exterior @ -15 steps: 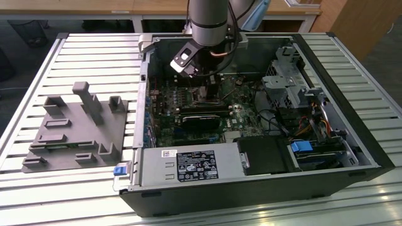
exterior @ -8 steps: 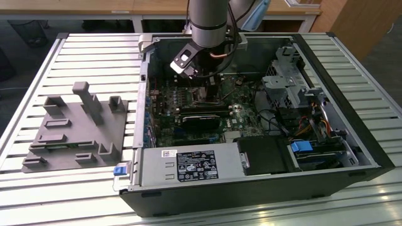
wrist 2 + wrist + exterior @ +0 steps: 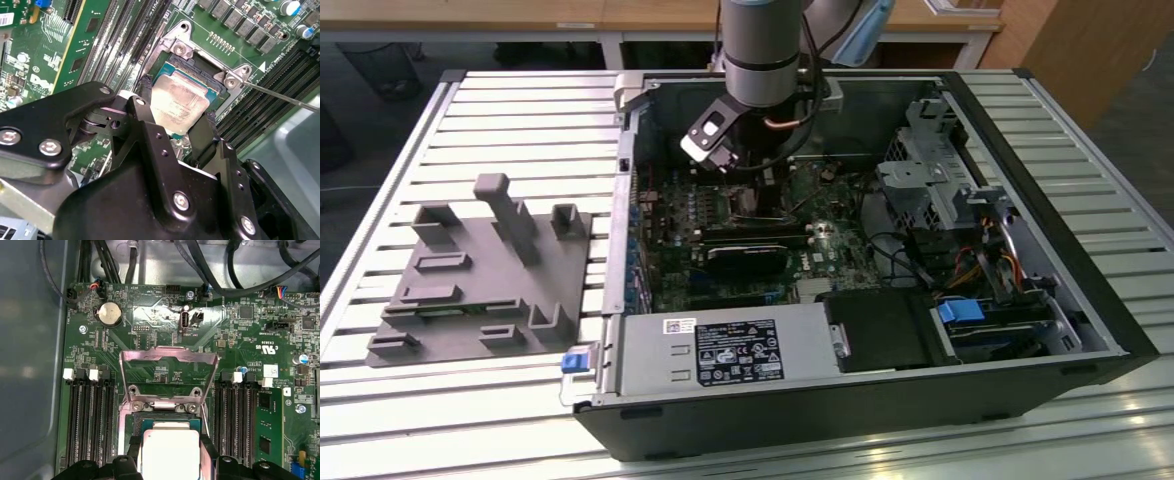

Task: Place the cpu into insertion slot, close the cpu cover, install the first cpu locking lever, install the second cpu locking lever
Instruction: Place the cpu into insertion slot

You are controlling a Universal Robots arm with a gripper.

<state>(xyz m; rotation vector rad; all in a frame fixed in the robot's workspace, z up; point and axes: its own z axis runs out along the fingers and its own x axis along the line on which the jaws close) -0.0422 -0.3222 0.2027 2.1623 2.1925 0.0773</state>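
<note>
Silver-grey tubular arm [image 3: 761, 45] — matte black hand [image 3: 176, 114] studded with silver screws [image 3: 181, 201].

The exterior view looks down from high and well back, over the slatted counter [image 3: 494, 110] into the open computer case [image 3: 854, 410]. Both wrist views hover close above its motherboard [image 3: 150, 315] — sharing the cpu [image 3: 180, 102] [image 3: 170, 455].

Grey fixture block [image 3: 474, 285], slatted table [image 3: 454, 400], silver power supply [image 3: 720, 355], coin battery [image 3: 109, 314]

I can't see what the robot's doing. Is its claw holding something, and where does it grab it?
Yes. The gripper holds the cpu, pinched by two opposite edges, right at the insertion slot.
</note>
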